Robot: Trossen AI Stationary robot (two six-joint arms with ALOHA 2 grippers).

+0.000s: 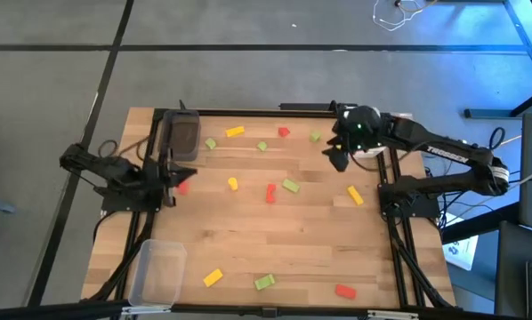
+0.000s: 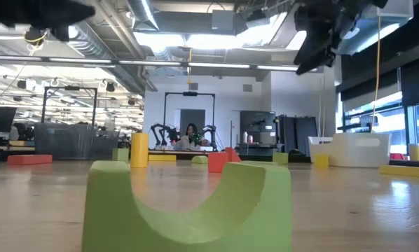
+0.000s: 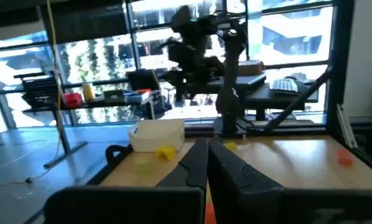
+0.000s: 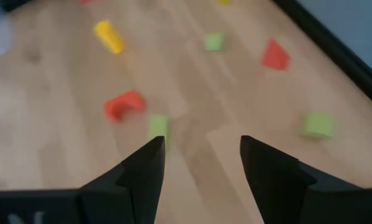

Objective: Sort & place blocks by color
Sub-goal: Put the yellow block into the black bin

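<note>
Right pincer [image 1: 339, 156] hung spread and empty above the table [image 1: 248, 258], near its far right corner, with a light green block [image 1: 315, 137] just beside it and a red one [image 1: 284, 132] a little farther along that far edge. The other blocks lay scattered loose, none in the dark grey tray [image 1: 182, 133] at the far left corner. Left pincer [image 1: 179, 173] was moving, pressed together beside that tray. Sorting looked barely begun; next, I'd judge, came a descent squarely over one block.
</note>
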